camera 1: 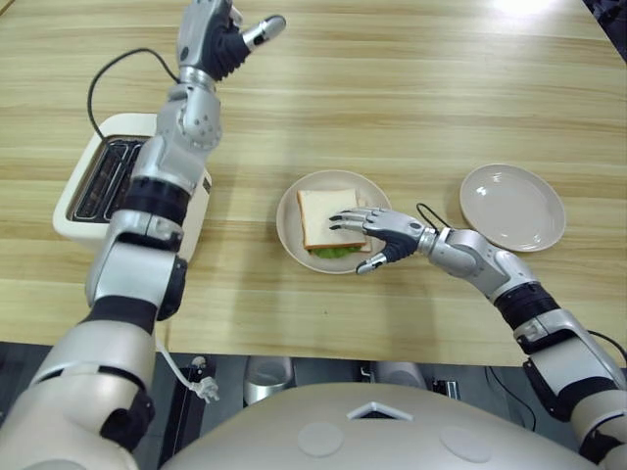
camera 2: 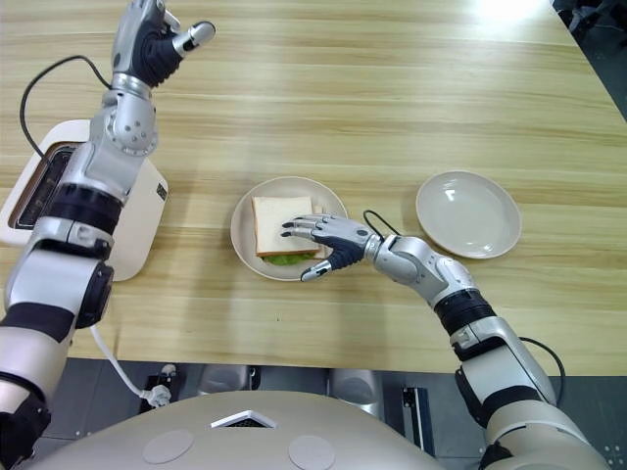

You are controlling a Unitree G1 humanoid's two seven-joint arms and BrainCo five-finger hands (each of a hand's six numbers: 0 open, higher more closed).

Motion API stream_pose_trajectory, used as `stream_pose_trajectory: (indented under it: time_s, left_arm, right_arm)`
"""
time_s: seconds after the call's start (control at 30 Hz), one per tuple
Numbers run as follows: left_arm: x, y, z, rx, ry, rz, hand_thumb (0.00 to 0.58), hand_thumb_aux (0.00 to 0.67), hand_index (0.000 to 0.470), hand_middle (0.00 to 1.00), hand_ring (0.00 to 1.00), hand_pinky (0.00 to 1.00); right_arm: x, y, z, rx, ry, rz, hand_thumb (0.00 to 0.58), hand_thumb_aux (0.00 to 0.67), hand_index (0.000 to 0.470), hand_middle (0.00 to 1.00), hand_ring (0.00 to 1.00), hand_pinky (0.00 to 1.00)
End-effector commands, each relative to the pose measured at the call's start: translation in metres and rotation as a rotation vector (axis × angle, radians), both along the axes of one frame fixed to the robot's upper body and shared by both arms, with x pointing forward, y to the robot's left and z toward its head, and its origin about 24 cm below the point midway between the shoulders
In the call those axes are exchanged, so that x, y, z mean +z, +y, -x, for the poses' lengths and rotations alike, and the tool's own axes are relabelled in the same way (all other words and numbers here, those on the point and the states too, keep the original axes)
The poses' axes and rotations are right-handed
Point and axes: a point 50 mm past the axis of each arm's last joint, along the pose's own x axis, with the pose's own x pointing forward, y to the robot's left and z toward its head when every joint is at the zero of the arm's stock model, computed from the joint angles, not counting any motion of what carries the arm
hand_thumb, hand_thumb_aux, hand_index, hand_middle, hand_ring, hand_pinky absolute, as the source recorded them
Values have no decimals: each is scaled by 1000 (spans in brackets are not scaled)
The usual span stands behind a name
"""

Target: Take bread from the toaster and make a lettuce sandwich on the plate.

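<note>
A sandwich (camera 1: 320, 217) lies on the middle plate (camera 1: 294, 196): a white bread slice on top, green lettuce (camera 1: 333, 253) peeking out at its near edge. My right hand (camera 1: 380, 232) rests at the sandwich's right side, fingers spread flat over the bread's edge, open and holding nothing. The cream toaster (camera 1: 80, 196) stands at the left, slots dark. My left hand (camera 1: 220, 39) is raised far above the toaster over the back of the table, fingers curled nearly closed and empty.
A second, empty plate (camera 1: 512, 206) sits to the right of the sandwich plate. My left wrist's black cable (camera 1: 103, 78) loops behind the toaster, and a white cable with plug (camera 1: 201, 387) hangs off the table's front edge.
</note>
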Motion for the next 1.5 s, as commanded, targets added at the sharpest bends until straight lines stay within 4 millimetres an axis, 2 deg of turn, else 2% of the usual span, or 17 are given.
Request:
stream_pose_trajectory:
  time_s: [0.03,0.07,0.27,0.4,0.53,0.6,0.7,0.87,0.93,1.0,1.1,1.3,1.5]
  left_arm:
    - [-4,4,21,-102,59,130,580,670,460,773,773,773]
    - [-8,5,27,-133,102,188,580,670,460,1000,1000,1000]
    - [-24,23,80,-175,199,304,580,670,460,1000,1000,1000]
    - [-38,43,119,-138,265,332,580,670,460,1000,1000,1000]
    - [-62,35,169,-306,462,291,580,670,460,1000,1000,1000]
    - [-75,30,186,-381,573,267,580,670,460,1000,1000,1000]
    - [-108,21,206,-433,766,189,580,670,460,1000,1000,1000]
    - [-159,-5,234,-535,983,-35,580,670,460,1000,1000,1000]
    - [-170,-11,235,-545,1008,-108,580,670,460,1000,1000,1000]
    - [-181,-11,227,-485,994,-202,580,670,460,1000,1000,1000]
    - [-195,-13,216,-427,977,-321,580,670,460,1000,1000,1000]
    - [-211,-30,185,-414,945,-399,580,670,460,1000,1000,1000]
    - [-205,-36,145,-375,888,-341,580,670,460,1000,1000,1000]
  right_arm:
    - [35,-4,-2,-24,-70,-327,580,670,460,1000,1000,1000]
    - [39,-5,1,-10,-68,-377,580,670,460,1000,1000,1000]
    - [56,-13,12,20,12,-607,580,670,460,1000,1000,1000]
    - [55,-25,20,9,61,-626,580,670,460,1000,1000,1000]
    - [39,-31,35,38,142,-489,580,670,460,1000,1000,1000]
    - [28,-34,42,44,172,-383,580,670,460,1000,1000,1000]
    - [2,-34,55,76,187,-130,580,670,460,1000,1000,1000]
    - [-23,-33,67,99,194,63,580,670,460,1000,1000,1000]
    - [-35,-33,73,111,230,134,580,670,460,1000,1000,1000]
    - [-43,-35,76,119,258,202,580,670,460,1000,1000,1000]
    - [-48,-36,68,97,253,263,580,670,460,1000,1000,1000]
    - [-44,-28,29,42,147,376,580,670,460,1000,1000,1000]
    - [-46,-9,-10,-8,93,407,580,670,460,1000,1000,1000]
